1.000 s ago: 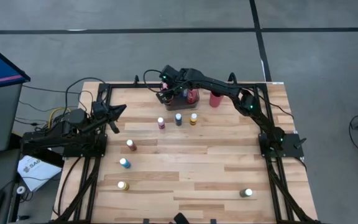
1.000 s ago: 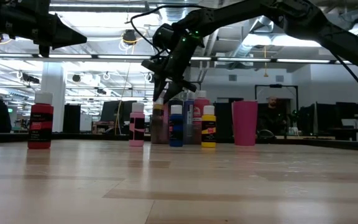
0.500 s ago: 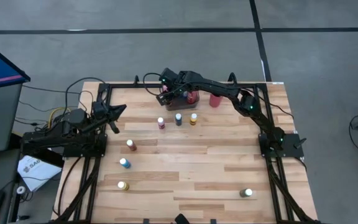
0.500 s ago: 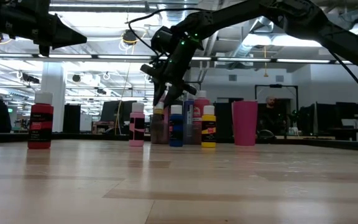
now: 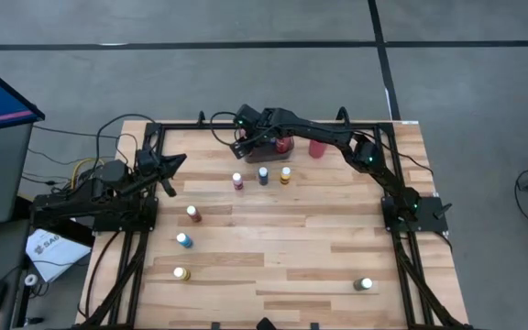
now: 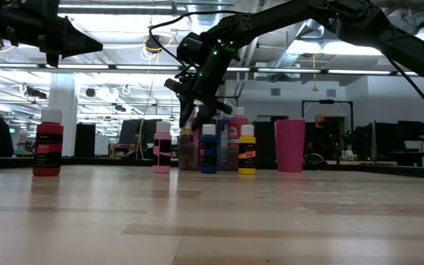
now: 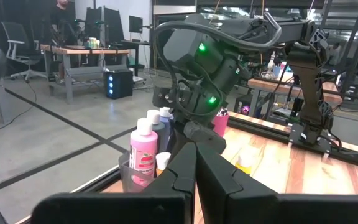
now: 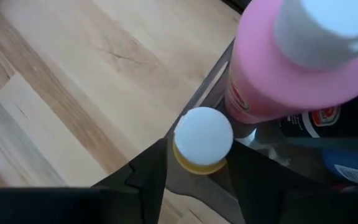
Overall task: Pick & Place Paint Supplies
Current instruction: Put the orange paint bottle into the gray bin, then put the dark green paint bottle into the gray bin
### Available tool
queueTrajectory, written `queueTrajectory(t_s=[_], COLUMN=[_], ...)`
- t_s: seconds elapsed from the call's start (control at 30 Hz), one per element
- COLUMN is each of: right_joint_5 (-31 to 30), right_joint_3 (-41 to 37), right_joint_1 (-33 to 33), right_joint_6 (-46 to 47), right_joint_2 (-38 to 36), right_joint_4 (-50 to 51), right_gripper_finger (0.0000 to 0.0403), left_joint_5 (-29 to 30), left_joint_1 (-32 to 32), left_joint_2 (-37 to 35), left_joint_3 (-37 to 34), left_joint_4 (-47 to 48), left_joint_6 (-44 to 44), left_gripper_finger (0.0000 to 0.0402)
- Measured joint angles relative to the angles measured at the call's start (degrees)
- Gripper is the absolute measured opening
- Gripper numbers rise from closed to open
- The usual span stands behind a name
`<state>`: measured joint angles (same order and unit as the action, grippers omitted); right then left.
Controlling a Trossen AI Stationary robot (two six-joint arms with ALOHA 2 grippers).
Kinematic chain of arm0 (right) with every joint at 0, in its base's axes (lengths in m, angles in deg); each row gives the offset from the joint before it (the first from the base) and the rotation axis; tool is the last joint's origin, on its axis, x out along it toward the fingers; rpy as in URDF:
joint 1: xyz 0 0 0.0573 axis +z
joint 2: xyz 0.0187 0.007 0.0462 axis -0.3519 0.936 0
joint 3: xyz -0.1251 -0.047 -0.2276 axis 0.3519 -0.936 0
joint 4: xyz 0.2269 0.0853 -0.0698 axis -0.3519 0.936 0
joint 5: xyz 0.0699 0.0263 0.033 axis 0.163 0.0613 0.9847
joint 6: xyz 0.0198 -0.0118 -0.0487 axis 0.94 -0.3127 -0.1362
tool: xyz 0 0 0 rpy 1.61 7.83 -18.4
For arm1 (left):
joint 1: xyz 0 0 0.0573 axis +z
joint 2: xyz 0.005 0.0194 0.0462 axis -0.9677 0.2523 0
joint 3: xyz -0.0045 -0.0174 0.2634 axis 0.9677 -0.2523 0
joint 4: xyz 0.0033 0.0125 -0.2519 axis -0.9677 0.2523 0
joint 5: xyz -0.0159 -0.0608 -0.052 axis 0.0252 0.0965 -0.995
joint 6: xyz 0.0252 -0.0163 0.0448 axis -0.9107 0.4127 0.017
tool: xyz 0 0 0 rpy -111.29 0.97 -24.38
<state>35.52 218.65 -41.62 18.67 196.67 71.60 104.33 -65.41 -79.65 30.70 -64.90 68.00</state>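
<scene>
A: At table's left edge, left gripper (image 5: pixel 174 163) waits, fingers pressed together. Right gripper (image 8: pixel 199 167)?

B: Over the tray (image 5: pixel 262 152) at the back; jaws have widened around a yellow bottle (image 8: pixel 202 139) beside the pink bottle (image 8: pixel 278 68).

A: So released?

B: No, jaws now closing on it in tray. Bottles remain on table.

Two dark jointed arms with black cables, small green lights, apparently matte casings
</scene>
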Motion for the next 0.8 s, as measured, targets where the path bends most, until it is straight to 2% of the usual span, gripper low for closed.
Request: queueTrajectory(t_s=[0.17,0.4,0.8], right_joint_5=[-0.46,-3.04,-3.43], right_joint_3=[0.00,-0.11,-0.11], right_joint_1=[0.00,0.11,0.04], right_joint_6=[-0.19,-2.23,-3.73], right_joint_2=[0.00,0.15,0.13], right_joint_4=[-0.04,0.11,0.48], right_gripper_finger=[0.0128,0.0013,0.0001], left_joint_5=[-0.02,-0.01,-0.01], left_joint_1=[0.02,0.00,0.01], left_joint_2=[0.00,0.00,0.00], left_joint_3=[0.00,0.00,0.00], left_joint_4=[0.00,0.00,0.00], left_joint_6=[0.02,0.02,-0.11], left_gripper_finger=[0.0002,0.0002,0.0002])
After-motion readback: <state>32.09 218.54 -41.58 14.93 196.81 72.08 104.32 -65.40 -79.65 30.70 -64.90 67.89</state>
